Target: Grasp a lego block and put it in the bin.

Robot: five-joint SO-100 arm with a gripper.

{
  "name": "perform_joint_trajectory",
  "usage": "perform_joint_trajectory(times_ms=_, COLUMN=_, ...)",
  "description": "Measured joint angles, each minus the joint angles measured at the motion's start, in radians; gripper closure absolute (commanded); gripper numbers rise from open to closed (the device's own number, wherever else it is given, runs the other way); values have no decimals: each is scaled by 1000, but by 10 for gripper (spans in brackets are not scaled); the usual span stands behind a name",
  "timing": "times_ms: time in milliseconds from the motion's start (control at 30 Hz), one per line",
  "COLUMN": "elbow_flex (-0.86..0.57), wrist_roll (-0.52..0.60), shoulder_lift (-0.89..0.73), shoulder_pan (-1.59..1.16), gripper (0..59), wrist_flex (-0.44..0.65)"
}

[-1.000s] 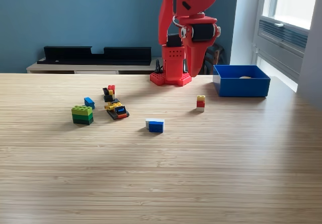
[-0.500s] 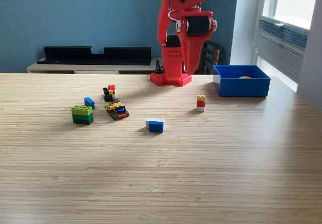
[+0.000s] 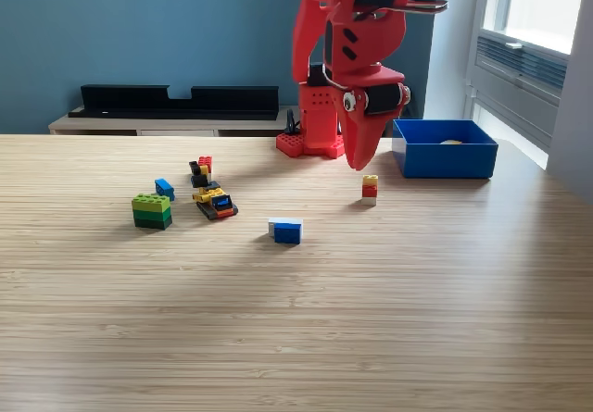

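Observation:
Several lego blocks lie on the wooden table in the exterior view: a yellow-on-red stack (image 3: 370,189), a blue and white block (image 3: 286,230), a green stack (image 3: 152,211), a small blue block (image 3: 164,188), and two mixed clusters (image 3: 201,171) (image 3: 216,202). The blue bin (image 3: 445,156) stands at the back right with a pale object (image 3: 451,141) inside. My red gripper (image 3: 359,164) points down, hanging just above and slightly left of the yellow-on-red stack. Its fingers look pressed together with nothing between them.
The arm's red base (image 3: 314,141) is fixed at the back of the table, left of the bin. Behind the table, a low shelf (image 3: 176,116) carries long black trays. A window wall runs along the exterior view's right.
The arm has reached forward and down. The gripper has moved from in front of the base toward the yellow-on-red stack. No block has moved.

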Motion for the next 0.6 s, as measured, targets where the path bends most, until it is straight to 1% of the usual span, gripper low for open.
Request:
perform_joint_trajectory(times_ms=133, elbow_flex=94, wrist_roll=2, shoulder_lift=64, shoulder_pan=-14, gripper=583, wrist_flex=-51)
perform_joint_trajectory(times_ms=233, elbow_flex=133, wrist_roll=-17, shoulder_lift=141, shoulder_pan=-37, gripper=530, wrist_flex=-61)
perform_joint_trajectory(times_ms=300, elbow_flex=155, wrist_roll=-35, shoulder_lift=204, shoulder_pan=-64, gripper=483, wrist_flex=-61)
perform_joint_trajectory(times_ms=400, elbow_flex=236, wrist_roll=-63, shoulder_lift=313, shoulder_pan=-109, gripper=426, wrist_flex=-63)
perform_joint_trajectory(times_ms=467, elbow_flex=301, wrist_roll=-80, shoulder_lift=376, shoulder_pan=-144, gripper=402, wrist_flex=-63)
perform_joint_trajectory(times_ms=600, elbow_flex=440, wrist_roll=-94, shoulder_lift=483, shoulder_pan=-204, gripper=380, wrist_flex=-81)
